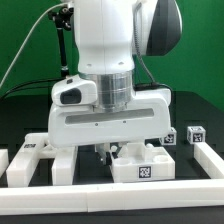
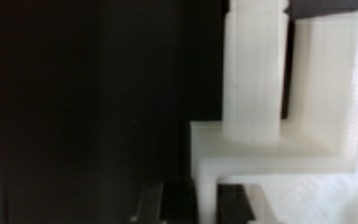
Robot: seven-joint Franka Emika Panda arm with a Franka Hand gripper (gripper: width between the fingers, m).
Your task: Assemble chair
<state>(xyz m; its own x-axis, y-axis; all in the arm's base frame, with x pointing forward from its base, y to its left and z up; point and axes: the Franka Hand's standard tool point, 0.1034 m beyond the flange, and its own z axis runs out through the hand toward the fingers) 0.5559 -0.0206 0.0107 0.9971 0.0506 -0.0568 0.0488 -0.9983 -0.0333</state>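
Chair part (image 2: 256,150) edge beside shut jaws, table (image 2: 87,100) alongside.

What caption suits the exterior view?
Arm low over white chair parts, gripper shut beside a tagged part.

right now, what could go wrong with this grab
1. The end effector is shut at a thin edge of the chair part. The hold looks slight, so it may slip or tilt when lifted.
2. Other loose parts lie close by, and the moving gripper could knock them.
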